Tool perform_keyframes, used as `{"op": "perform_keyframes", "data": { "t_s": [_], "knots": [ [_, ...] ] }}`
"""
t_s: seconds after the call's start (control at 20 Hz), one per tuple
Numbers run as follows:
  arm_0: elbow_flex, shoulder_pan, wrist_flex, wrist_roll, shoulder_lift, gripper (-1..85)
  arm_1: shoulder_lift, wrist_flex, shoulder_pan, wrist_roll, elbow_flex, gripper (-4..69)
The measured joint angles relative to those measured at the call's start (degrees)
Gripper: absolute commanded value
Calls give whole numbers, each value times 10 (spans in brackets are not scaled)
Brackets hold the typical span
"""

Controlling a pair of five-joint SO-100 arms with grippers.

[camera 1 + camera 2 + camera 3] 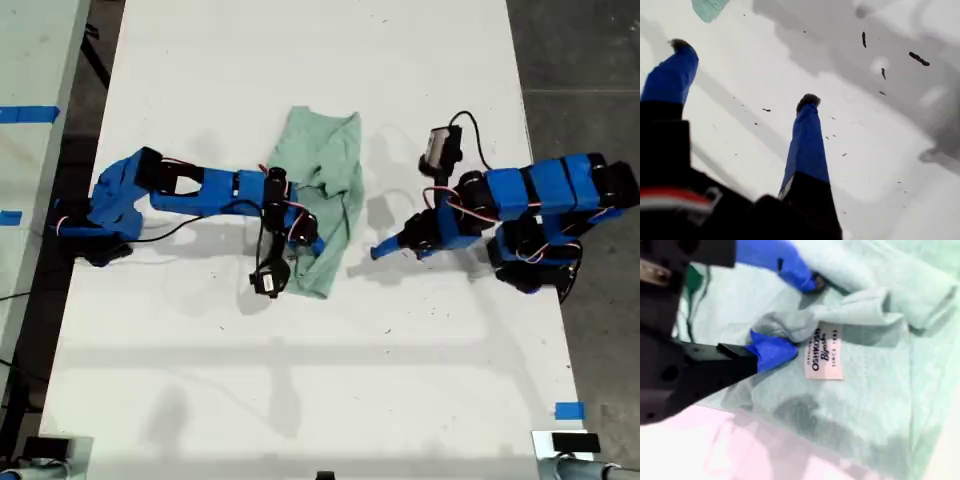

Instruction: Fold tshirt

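Tshirt crumpled mid-desk, one hand on it, the other off it.

The tshirt (pixel 322 195) lies bunched on the white desk (pixel 300 60), its white tag (pixel 824 354) exposed. My second hand (pixel 792 315) rests on the cloth with fingers apart, a fold of fabric between them, not clamped. My first hand (pixel 742 75) hangs open over bare desk, toward the exterior view's right, just beside the shirt.

The tshirt (pixel 325 195) lies mid-table (pixel 300 400). My second gripper (pixel 792 317) rests on it, reaching in from the exterior view's left; my first gripper (pixel 380 250) sits just beside it on the exterior view's right.
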Motion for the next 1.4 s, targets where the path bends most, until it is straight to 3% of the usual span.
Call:
{"op": "perform_keyframes", "data": {
  "t_s": [0.25,0.4,0.5,0.6,0.7,1.0,1.4],
  "knots": [
    [25,2,213,-25,126,292,56,0,0,1,42,358],
    [125,11,278,-48,273,298,125,18,3,11,89,358],
    [272,14,247,-74,396,277,191,35,6,28,128,358],
    [469,12,158,-105,552,269,262,52,6,47,170,359],
    [661,17,117,-146,704,264,316,57,4,58,193,361],
    [967,69,135,-276,1052,247,319,57,-1,70,206,363],
    [1008,77,128,-283,1129,246,314,57,-2,78,206,360]
  ]
}}
